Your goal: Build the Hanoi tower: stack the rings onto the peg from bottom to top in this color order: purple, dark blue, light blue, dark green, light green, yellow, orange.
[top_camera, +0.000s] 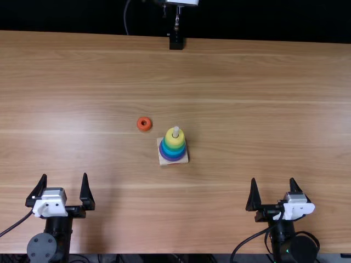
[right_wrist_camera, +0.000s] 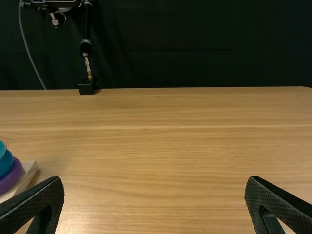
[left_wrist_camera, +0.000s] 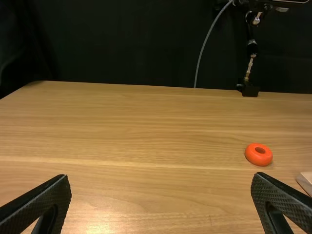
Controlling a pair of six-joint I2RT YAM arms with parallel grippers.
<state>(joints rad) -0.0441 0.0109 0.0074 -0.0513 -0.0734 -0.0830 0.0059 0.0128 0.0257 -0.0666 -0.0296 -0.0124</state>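
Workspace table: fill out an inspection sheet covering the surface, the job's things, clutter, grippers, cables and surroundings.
Surface: light brown wooden table, no spills or damage seen.
Job's things: yellow ring uppermost and purple ring lowest on the peg, green and blue rings between; orange ring lies off the base, flat on the table.
Clutter: nothing seen.
Left gripper: open, holding nothing.
Right gripper: open, holding nothing.
Cables: dark ones beside both arms; a thin grey cable beyond the far edge.
Surroundings: dark backdrop; black block at the far edge.
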